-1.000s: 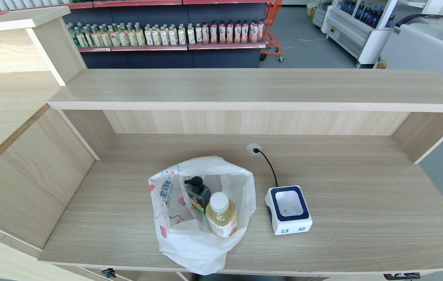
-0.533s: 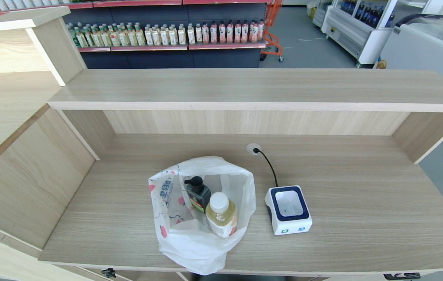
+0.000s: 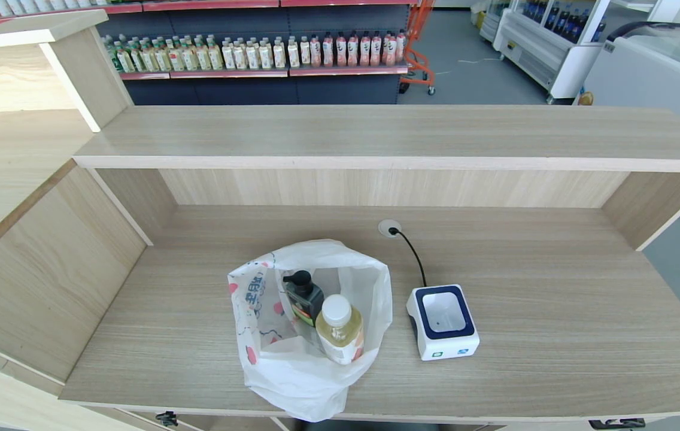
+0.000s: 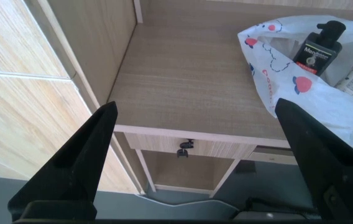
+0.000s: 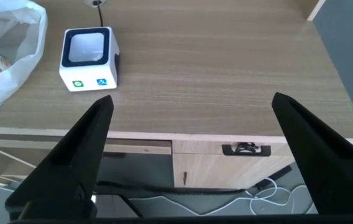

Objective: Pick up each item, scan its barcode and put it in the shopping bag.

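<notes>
Shopping bag (image 3: 292, 371), head view: stood open on the counter (image 3: 555, 335), close to its near edge and left of centre. Held a dark pump bottle (image 3: 303, 296) at the far side and a yellow drink bottle (image 3: 340, 332) with a white cap at the near side, both standing.

Scanner (image 3: 443, 322): sat just right of the bag, apart from it. Trailed a black cable (image 3: 415, 257) to a grommet (image 3: 389, 227) farther back.

Left gripper (image 4: 196, 109), left wrist view: hung off the counter's near edge, left of the bag, with fingers (image 4: 77, 168) spread wide, gripping nothing.

Right gripper (image 5: 192, 101), right wrist view: hung off the near edge, right of the scanner, likewise spread wide, gripping nothing.
</notes>
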You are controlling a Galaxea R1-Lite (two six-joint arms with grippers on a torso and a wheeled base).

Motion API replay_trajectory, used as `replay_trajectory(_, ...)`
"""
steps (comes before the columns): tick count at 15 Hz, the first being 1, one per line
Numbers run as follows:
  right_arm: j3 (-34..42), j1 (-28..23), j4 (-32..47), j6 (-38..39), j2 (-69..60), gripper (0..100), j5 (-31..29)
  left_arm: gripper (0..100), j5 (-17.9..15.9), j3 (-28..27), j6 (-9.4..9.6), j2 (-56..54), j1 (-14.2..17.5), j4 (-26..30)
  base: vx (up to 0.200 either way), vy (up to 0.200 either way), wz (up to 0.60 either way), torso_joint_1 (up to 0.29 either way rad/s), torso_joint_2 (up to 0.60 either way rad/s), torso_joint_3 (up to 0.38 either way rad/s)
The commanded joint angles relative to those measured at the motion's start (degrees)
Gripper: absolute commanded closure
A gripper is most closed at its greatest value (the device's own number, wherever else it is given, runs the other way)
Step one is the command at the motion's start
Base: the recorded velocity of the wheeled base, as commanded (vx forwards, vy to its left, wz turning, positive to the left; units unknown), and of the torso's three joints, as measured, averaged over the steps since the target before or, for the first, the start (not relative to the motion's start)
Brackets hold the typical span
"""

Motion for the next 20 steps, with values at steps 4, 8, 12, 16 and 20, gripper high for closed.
replay_trajectory(4,0.01,-0.02,0.22,-0.47,0.20,0,0.15,0,0.04,0.00,0.09,-0.02,0.00,-0.07,0.000,0.000,0.00,0.000,0.00,0.000)
replay_trajectory(8,0.01,-0.02,0.31,-0.47,0.20,0,0.06,0,0.04,0.00,0.00,-0.02,0.00,0.02,0.000,0.000,0.00,0.000,0.00,0.000)
replay_trajectory(12,0.01,-0.02,0.31,-0.47,0.20,0,0.06,0,-0.05,0.00,0.79,-0.02,0.00,0.02,0.000,-0.200,0.00,0.005,0.00,0.002)
replay_trajectory(16,0.01,0.07,0.31,-0.83,0.20,0,0.24,0,0.04,0.00,0.62,-0.02,0.00,0.02,0.000,-0.150,0.00,0.008,0.00,0.003)
replay_trajectory(20,-0.08,0.07,0.66,-0.03,0.20,0,0.41,0,0.04,0.00,0.70,-0.02,0.00,0.02,0.000,0.000,0.00,0.000,0.00,0.000)
